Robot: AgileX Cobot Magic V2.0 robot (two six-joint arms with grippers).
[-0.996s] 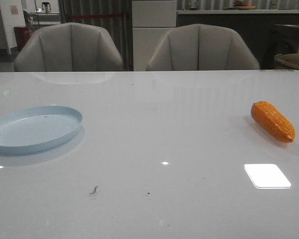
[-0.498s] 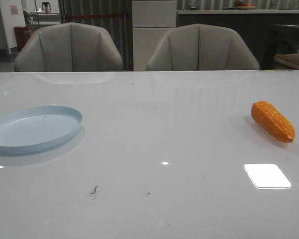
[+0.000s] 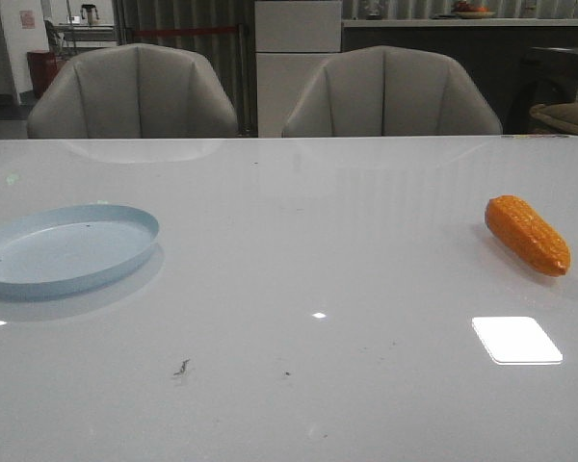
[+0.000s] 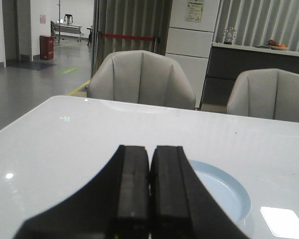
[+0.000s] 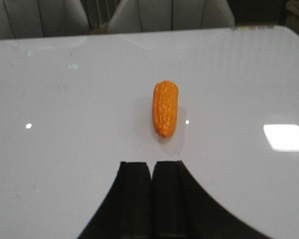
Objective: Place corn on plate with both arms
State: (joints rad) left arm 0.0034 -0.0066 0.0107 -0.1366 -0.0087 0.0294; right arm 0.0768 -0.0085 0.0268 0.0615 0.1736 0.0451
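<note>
Glossy white table (image 3: 299, 260) takes up most of the front view, with two grey padded chairs (image 3: 133, 91) pushed up to its far edge and a dim room with cabinets behind them. On the left side sits the pale blue plate (image 3: 125, 265), with nothing on it. Way over on the right side lies the orange corn (image 3: 527, 234), flat on the table, set at a slant, well apart from the plate. A bright rectangular light reflection (image 3: 516, 339) shows on the tabletop just nearer the camera than the corn, and a couple of small dark specks (image 3: 181, 367) sit nearer the middle front. Neither arm shows up in this view.

Left wrist view: the left gripper (image 4: 149, 194) has its two black fingers pressed together with only a thin seam between them, nothing held. Right behind the fingers you can see part of the plate (image 4: 234, 191), with the chairs and a hallway past the table edge.

Right wrist view: the right gripper (image 5: 151, 199) is also closed up tight on nothing, fingers side by side. The corn (image 5: 165, 108) lies on the bare table ahead of the fingertips, well below and some way off from them, lengthwise roughly in line with the gripper. The same bright reflection (image 5: 286, 137) is off to one side.
</note>
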